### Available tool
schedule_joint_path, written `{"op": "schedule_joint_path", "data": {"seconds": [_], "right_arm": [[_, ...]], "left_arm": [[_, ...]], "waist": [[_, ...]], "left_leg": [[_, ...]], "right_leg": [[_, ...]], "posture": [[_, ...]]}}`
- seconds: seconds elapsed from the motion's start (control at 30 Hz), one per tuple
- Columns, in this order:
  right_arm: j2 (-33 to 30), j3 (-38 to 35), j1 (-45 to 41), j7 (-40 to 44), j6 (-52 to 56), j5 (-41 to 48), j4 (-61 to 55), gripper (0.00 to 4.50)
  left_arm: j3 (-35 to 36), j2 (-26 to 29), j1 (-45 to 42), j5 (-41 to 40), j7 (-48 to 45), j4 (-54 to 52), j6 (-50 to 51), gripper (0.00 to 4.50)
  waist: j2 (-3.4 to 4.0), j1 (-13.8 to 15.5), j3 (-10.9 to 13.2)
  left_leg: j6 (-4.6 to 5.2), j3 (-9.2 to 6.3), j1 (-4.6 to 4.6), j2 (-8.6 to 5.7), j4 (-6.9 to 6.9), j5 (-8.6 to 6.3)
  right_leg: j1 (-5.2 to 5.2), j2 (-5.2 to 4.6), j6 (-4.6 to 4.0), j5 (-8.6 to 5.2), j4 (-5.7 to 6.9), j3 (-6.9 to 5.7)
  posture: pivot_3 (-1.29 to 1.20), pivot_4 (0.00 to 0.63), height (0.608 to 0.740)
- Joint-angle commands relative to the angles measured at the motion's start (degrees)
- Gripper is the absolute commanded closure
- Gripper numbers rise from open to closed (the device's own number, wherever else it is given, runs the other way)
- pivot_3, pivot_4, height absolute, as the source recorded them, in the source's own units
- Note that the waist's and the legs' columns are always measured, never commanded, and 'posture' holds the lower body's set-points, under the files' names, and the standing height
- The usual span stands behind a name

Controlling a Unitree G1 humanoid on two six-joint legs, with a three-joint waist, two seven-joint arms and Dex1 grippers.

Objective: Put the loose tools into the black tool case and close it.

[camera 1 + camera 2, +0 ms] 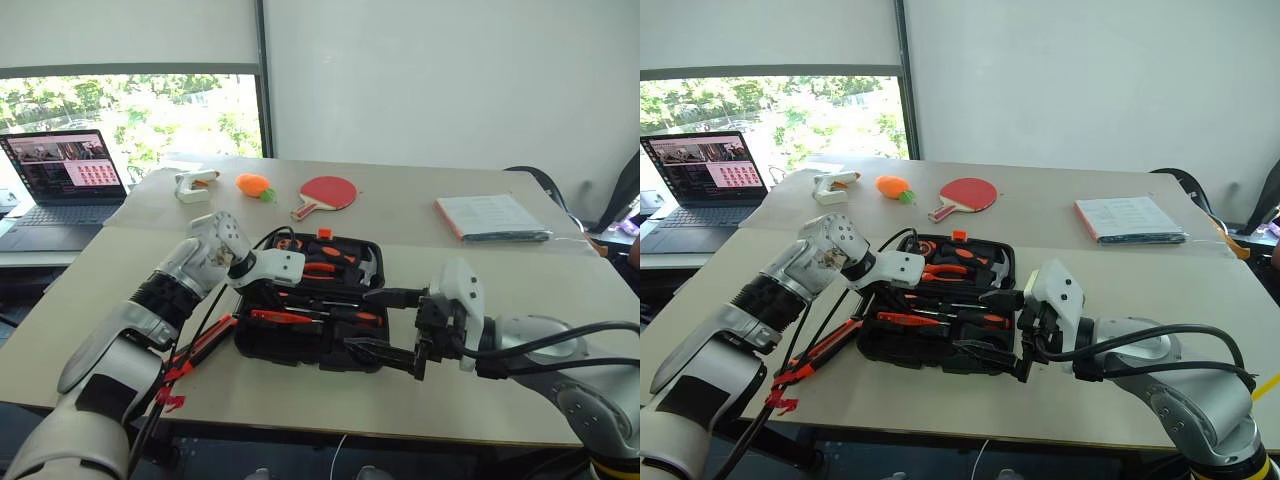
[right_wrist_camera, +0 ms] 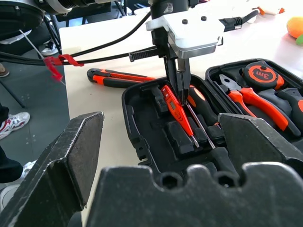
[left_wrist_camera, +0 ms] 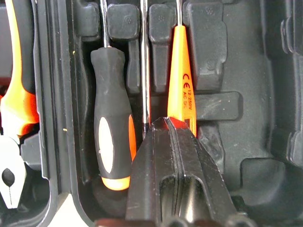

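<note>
Left wrist view: the left gripper (image 3: pixel 176 142) has its fingers pressed together over the lower half of the open tool case (image 1: pixel 310 330), their tips against the butt of the small orange screwdriver (image 3: pixel 181 75). That screwdriver lies in its moulded slot just beside a black-and-orange screwdriver (image 3: pixel 111 127); whether the fingers pinch the handle or only press on it cannot be told.

To do this step well, the robot would best push the orange handle straight down until it sits flush, then part the fingers before lifting, so the tool is not dragged back out.

The utility knife (image 2: pixel 118 78) lies loose on the table (image 1: pixel 480 275), just beside the case's left edge, so it is probably next. The case sits near the table's front edge.

The right gripper (image 1: pixel 392 328) hangs at the case's right edge with its fingers wide apart and nothing between them.

Behind, from left to right, stand a laptop (image 1: pixel 65 180), an orange toy (image 1: pixel 253 185), a red paddle (image 1: pixel 326 193) and a booklet (image 1: pixel 490 216), under a window and a white wall.
</note>
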Motion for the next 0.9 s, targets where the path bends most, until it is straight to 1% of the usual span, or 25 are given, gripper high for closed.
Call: {"op": "schedule_joint_path", "data": {"seconds": [0.03,0.13,0.33,0.43,0.57,0.9], "right_arm": [[0.3,-0.6,-1.0,-0.4,-0.5,0.7,-0.9,0.0],[0.3,-0.6,-0.9,-0.4,-0.5,0.8,-0.9,0.0],[0.2,-0.5,-1.0,-0.3,-0.4,0.8,-0.9,0.0],[0.0,-0.5,-0.8,-0.2,-0.5,0.7,-1.0,0.0],[0.0,-0.5,-0.8,-0.1,-0.4,0.7,-1.0,0.0],[-0.1,-0.7,-0.8,-0.5,-0.1,1.2,-1.3,0.0]], "left_arm": [[1.6,-1.0,-0.2,0.5,1.4,0.8,-0.8,4.47],[2.9,-1.5,-1.8,0.2,1.8,2.1,-0.7,4.47],[5.5,-1.3,-3.9,-2.7,-2.1,1.2,1.8,4.47],[5.5,-0.3,-2.8,-2.7,-3.6,-0.6,1.3,4.47],[4.5,0.6,-0.7,-1.5,-3.2,-1.8,-0.3,4.47],[3.9,0.3,1.7,1.1,-1.6,-0.4,-4.0,4.47]], "waist": [[0.0,0.0,0.0],[0.0,0.0,0.0],[0.0,0.0,0.0],[0.0,0.0,0.0],[0.0,-0.1,0.0],[0.0,0.1,0.0]], "left_leg": [[0.0,0.0,0.0,0.0,0.0,0.0],[0.0,0.0,-0.01,0.0,0.01,0.0],[0.0,0.0,-0.03,0.0,0.02,0.0],[0.0,0.0,-0.02,0.0,0.01,0.0],[0.0,-0.01,-0.01,0.0,0.01,0.0],[0.0,0.0,-0.01,0.0,0.03,0.0]], "right_leg": [[0.0,0.0,0.0,0.0,0.0,0.0],[0.0,0.0,0.0,0.0,0.0,0.0],[-0.01,0.0,0.0,0.0,0.0,-0.02],[0.0,0.0,0.0,0.0,0.0,-0.02],[-0.01,0.0,0.0,0.0,0.02,-0.01],[0.01,-0.01,0.0,0.0,0.01,-0.01]], "posture": [[0.0,0.15,0.736],[0.0,0.15,0.736],[0.0,0.15,0.736],[0.0,0.15,0.736],[0.0,0.15,0.736],[0.0,0.15,0.736]]}}
